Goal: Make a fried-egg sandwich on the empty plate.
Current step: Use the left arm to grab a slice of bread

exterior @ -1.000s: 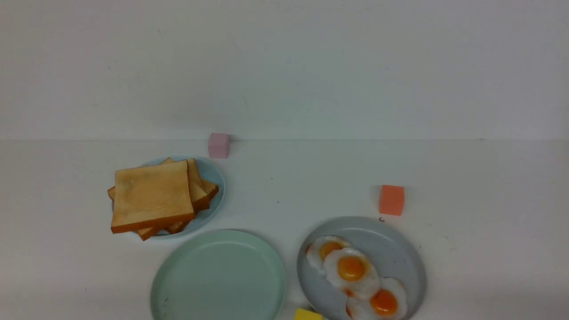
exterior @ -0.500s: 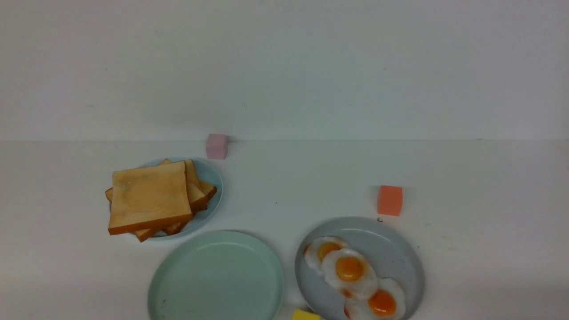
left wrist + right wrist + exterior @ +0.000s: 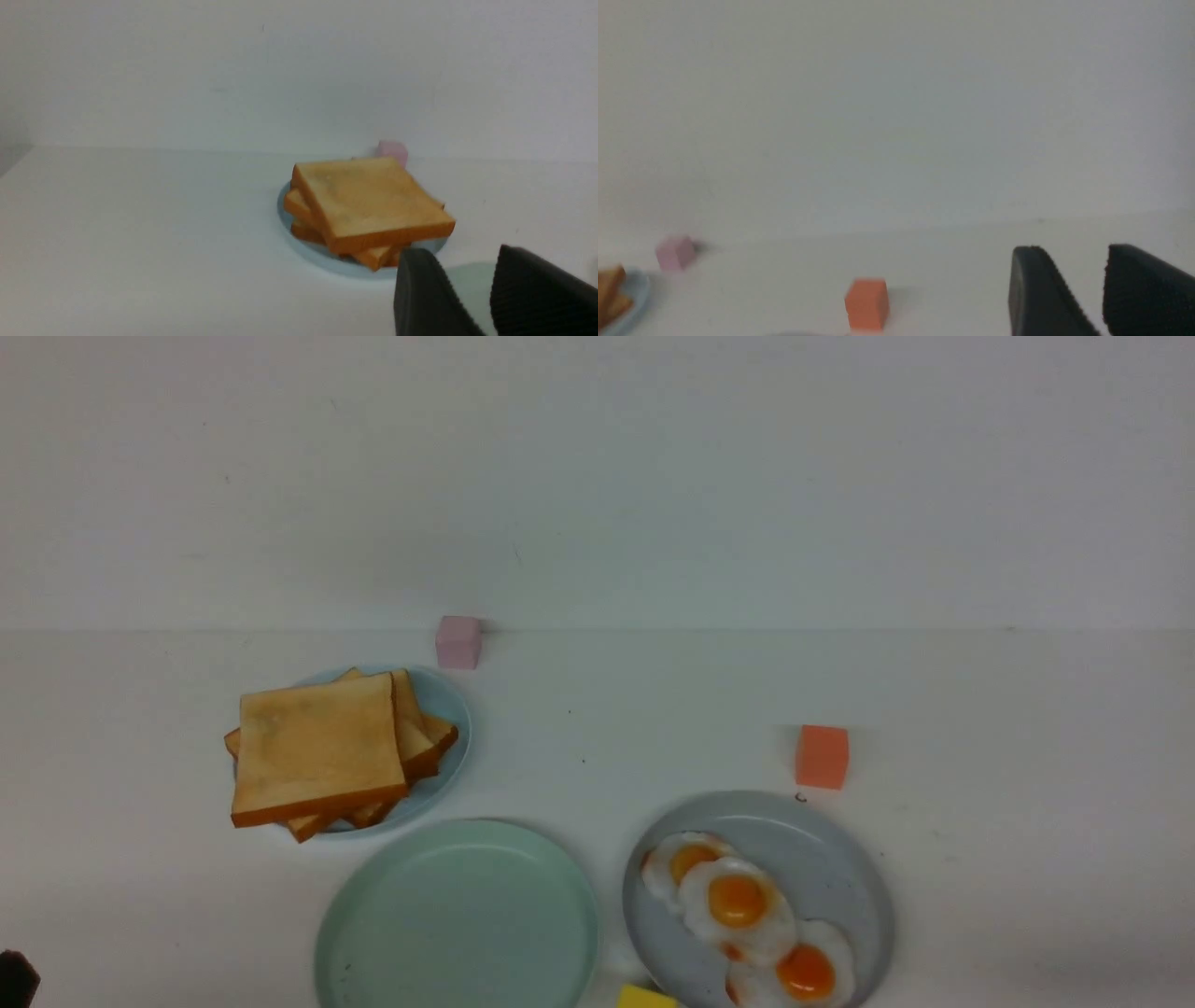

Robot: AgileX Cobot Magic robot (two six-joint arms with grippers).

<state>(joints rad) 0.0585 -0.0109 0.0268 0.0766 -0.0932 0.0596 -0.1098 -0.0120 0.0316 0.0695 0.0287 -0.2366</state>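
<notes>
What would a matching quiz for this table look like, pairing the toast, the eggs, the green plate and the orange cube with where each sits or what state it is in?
Things:
1. toast pile
2. fried eggs
3. mint-green plate
4. orange cube

Places or states:
A. on the grey plate
B. bare, nothing on it
C. on the light-blue plate
D. standing just beyond the grey plate

Pairs: 1-C, 2-A, 3-B, 4-D

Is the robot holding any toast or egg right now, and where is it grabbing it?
Nothing is held. The left end effector and right end effector are both open, with empty gaps.
</notes>
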